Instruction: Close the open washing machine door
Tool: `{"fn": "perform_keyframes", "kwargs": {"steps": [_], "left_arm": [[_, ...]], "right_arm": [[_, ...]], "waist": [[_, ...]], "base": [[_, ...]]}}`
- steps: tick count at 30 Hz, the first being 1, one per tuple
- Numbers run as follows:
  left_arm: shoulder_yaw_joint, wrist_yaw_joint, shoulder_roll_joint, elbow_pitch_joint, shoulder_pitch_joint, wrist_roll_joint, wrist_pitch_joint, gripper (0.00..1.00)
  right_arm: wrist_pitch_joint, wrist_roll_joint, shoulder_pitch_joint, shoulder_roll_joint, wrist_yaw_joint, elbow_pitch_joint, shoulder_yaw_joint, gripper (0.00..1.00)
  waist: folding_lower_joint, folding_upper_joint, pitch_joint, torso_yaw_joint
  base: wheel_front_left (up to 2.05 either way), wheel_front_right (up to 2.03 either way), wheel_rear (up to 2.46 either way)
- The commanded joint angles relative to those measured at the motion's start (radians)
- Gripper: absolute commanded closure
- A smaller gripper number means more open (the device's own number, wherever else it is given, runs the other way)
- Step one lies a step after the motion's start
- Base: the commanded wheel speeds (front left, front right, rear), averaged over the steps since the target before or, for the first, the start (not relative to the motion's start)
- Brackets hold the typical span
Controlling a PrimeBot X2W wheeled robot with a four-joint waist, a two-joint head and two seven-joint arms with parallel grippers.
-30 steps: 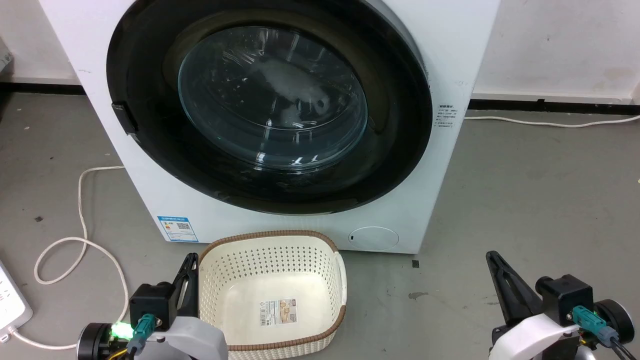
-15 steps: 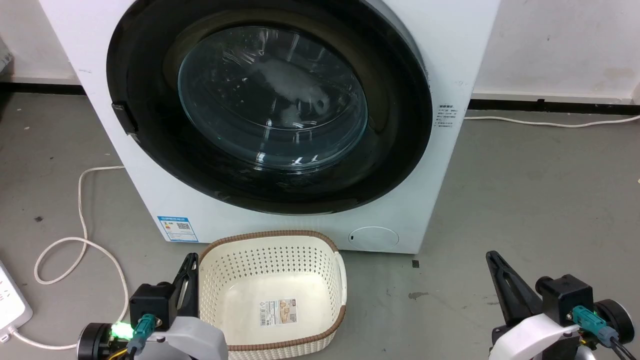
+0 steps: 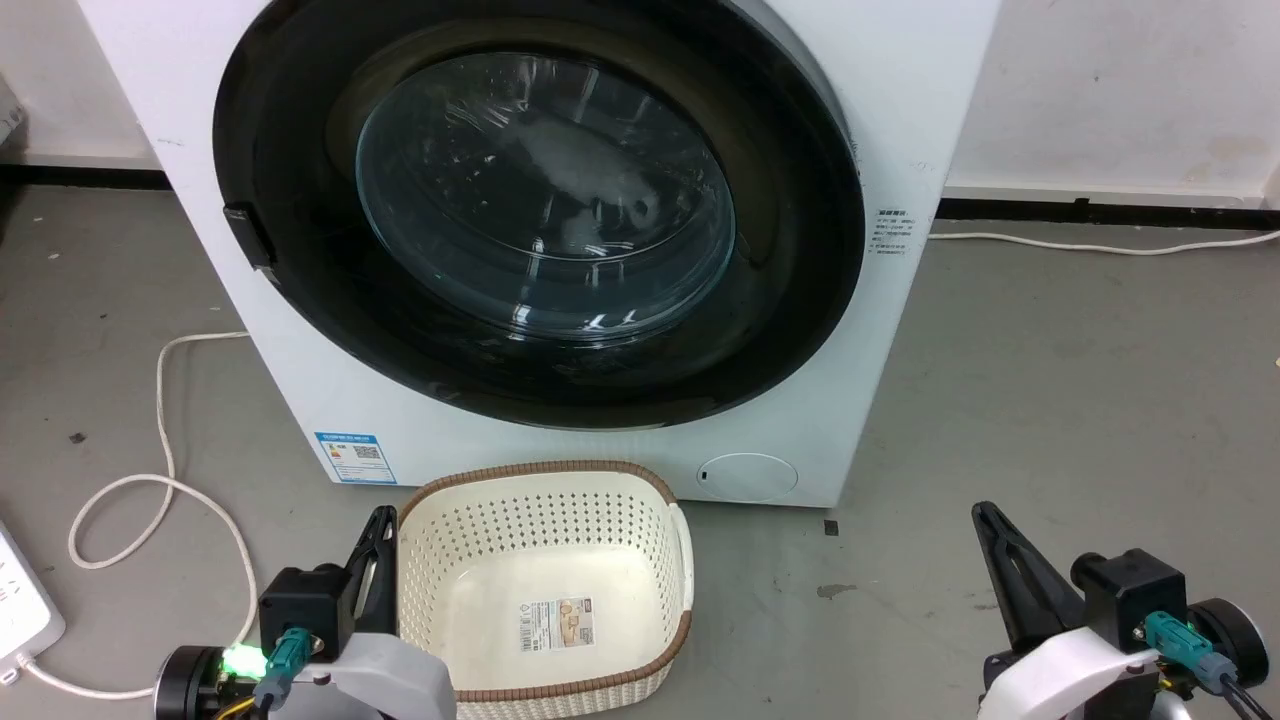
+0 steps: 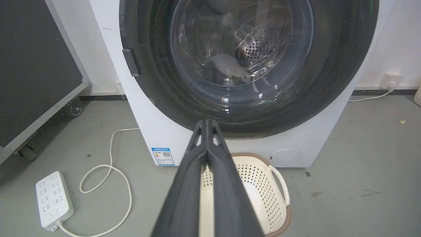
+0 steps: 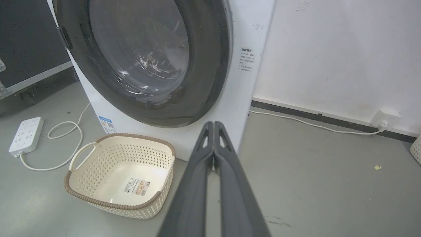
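A white power strip (image 3: 18, 600) lies on the grey floor (image 3: 1050, 400) at the far left. Its white cable (image 3: 165, 470) loops across the floor towards the machine.

Next comes the left gripper (image 3: 384, 514), low and near the floor, with its two dark fingers pressed together tip to tip and nothing between them. It sits just beside the left wall of a cream perforated basket (image 3: 545, 470); I cannot tell whether they touch. The basket has a brown woven rim and a paper label on its bottom, and it stands on the floor right in front of the machine.

Behind it is the washing machine (image 3: 300, 370), a white box with a blue label sticker (image 3: 350, 457) at its lower left. The washing machine door (image 3: 800, 250) covers the drum mouth, and its wide glossy black rim lies flat against the white front. A small black block (image 3: 248, 235) sits on the rim's left edge. Through the bulging glass I can see the perforated steel drum (image 4: 260, 49) and a pale grey shape, too blurred to name. A small round flap (image 3: 747, 476) sits at the machine's lower right.

Further right, well apart from the machine, the right gripper (image 3: 983, 510) is low over bare floor, its fingers also shut tight on nothing. Behind it, another white cable (image 3: 1100, 246) runs along the foot of the wall.
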Motion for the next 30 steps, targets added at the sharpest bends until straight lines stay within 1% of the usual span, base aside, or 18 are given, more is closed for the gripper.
{"fn": "perform_keyframes", "kwargs": {"steps": [1,30], "left_arm": [[0.001,0.003,0.000,-0.005,-0.015,0.002,0.000,1.00],[0.001,0.003,0.000,-0.005,-0.015,0.002,0.000,1.00]], "right_arm": [[0.000,-0.006,-0.014,0.005,0.001,-0.005,0.000,1.00],[0.000,-0.006,-0.014,0.005,0.001,-0.005,0.000,1.00]], "waist": [[0.0000,-0.0001,0.000,0.000],[0.0000,-0.0001,0.000,0.000]], "base": [[0.00,0.00,0.00],[0.00,0.00,0.00]]}}
